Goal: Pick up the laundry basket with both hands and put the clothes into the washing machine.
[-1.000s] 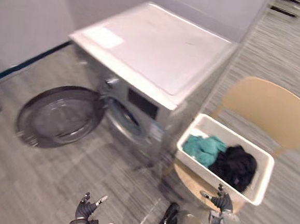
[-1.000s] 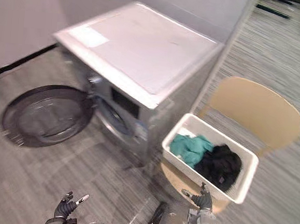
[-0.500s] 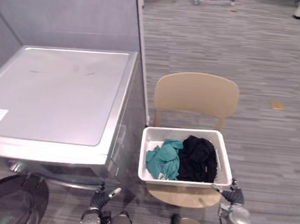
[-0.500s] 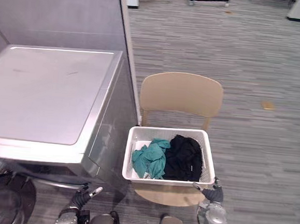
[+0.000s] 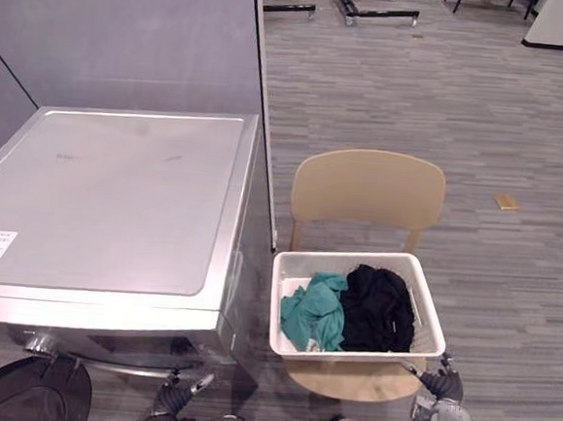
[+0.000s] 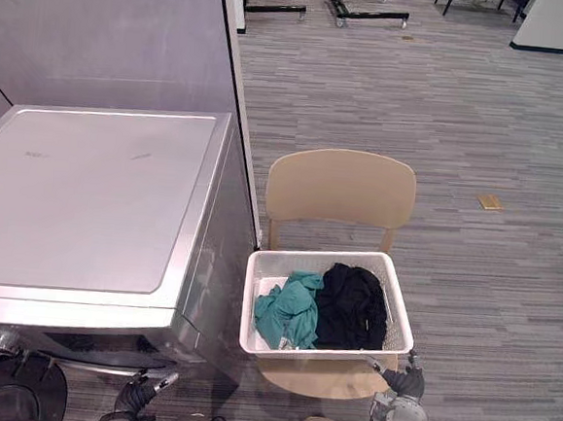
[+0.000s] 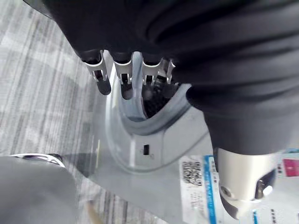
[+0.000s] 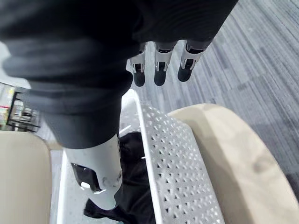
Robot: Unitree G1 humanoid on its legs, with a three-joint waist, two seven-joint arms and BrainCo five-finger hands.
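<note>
On the tan chair, just right of the washer, sits the white basket. It rests flat on the seat with its perforated walls upright, and one long side runs along the chair's back. Inside it a teal cloth lies bunched toward the washer side. A black cloth is heaped against it on the other side, and the two touch in the middle.

The washer's grey top is bare but for a label at its near left corner. Its dark round door stands swung open, low at the front left.

The right hand is down by the basket's near right corner, just beside the rim. Its fingers are straight and its thumb is spread, so it is slack and carries nothing. From where I stand I cannot tell whether a fingertip touches the plastic. The left hand hangs low in front of the washer, near the drum opening and well apart from the basket. It too is released, with loose fingers and no hold on anything.

Grey striped floor runs out behind the chair.
</note>
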